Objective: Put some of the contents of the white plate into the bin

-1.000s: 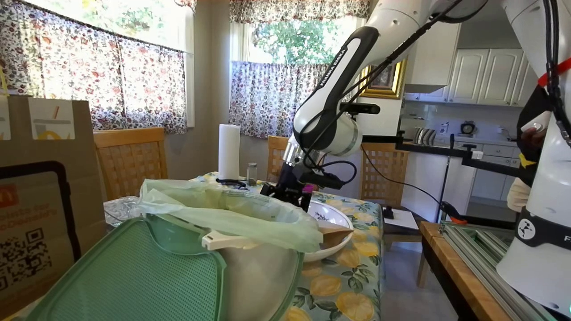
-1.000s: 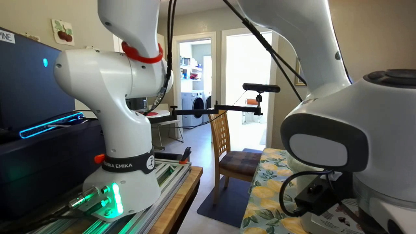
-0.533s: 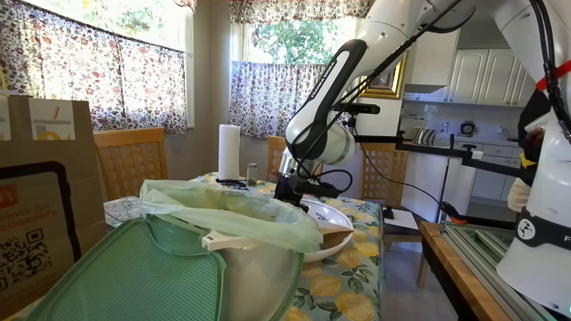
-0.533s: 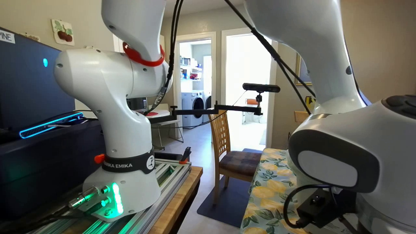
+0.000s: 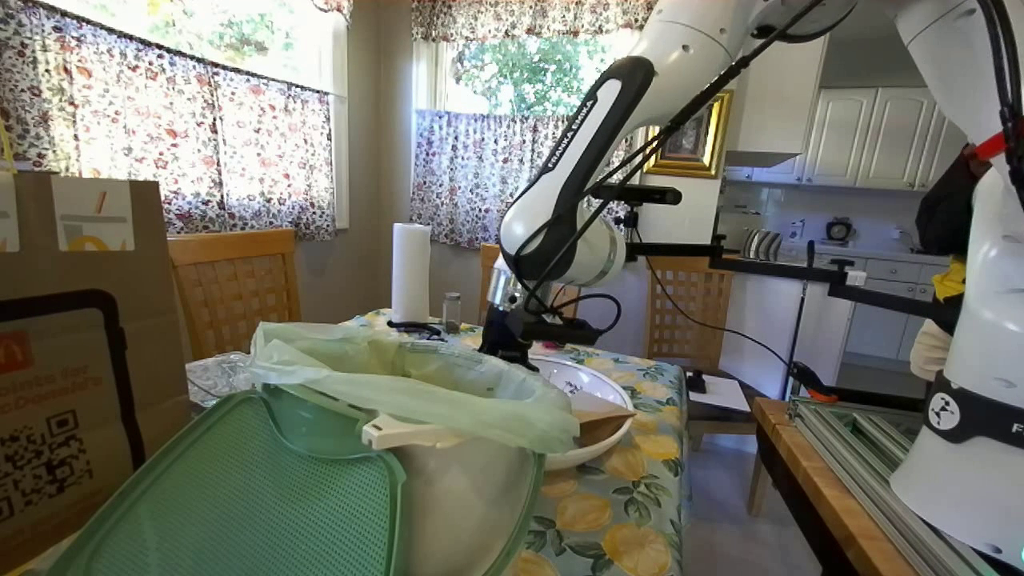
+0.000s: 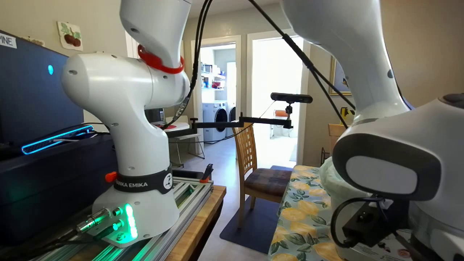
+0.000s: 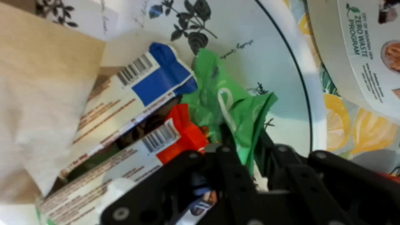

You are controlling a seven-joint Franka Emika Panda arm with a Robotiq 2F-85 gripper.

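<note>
The white plate (image 7: pixel 317 125) fills most of the wrist view, with dark leaf sprigs and a black ring inside its rim. On it lie a green wrapper (image 7: pixel 212 81), a blue-ended wrapper (image 7: pixel 156 78), a red-ended wrapper (image 7: pixel 168 140) and a brown paper piece (image 7: pixel 50 65). My gripper (image 7: pixel 243 127) points down over the plate, its black fingers closed in on either side of the green wrapper's crumpled end. In an exterior view the gripper's tips are hidden behind the bin (image 5: pixel 472 496), whose pale-green bag (image 5: pixel 400 392) drapes over the rim.
The bin's labelled side (image 7: pixel 359 53) stands close to the plate. A green mesh-like lid (image 5: pixel 264 488) hangs in front of the bin. A brown paper bag (image 5: pixel 80 344) is left of it. A paper-towel roll (image 5: pixel 410 272) and a small jar (image 5: pixel 452 312) stand behind.
In an exterior view the gripper has come down over the plate and shifted left. Its fingers were spread a second ago; now they are close together with the green wrapper's end between them.
</note>
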